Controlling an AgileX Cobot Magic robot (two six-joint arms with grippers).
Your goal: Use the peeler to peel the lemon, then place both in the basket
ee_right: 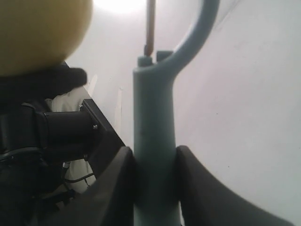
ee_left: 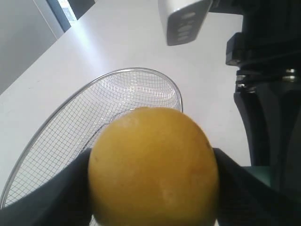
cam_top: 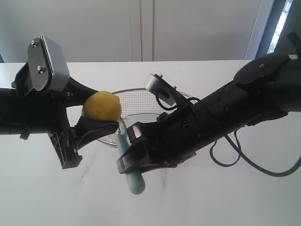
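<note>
Right gripper (cam_top: 128, 149) pinches peeler (cam_top: 135, 181) mid-handle. Pale teal handle, rounded butt; the curved head sits just beside the lemon (cam_top: 102, 106), contact unclear. In the exterior view its long axis runs near-vertical, head up, butt toward camera. Left gripper (ee_left: 153, 186) clamps the smooth yellow lemon, held above the basket (cam_top: 136, 89) rim.

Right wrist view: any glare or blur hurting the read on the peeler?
Right wrist view: blown-out white patch behind the head of the slim pale teal-green peeler, handle itself sharp enough; round yellow lemon close and soft. Left wrist view: lemon slightly soft, silver wire mesh basket crisp. Exterior view: mild overall softness, window strip overexposed.
</note>
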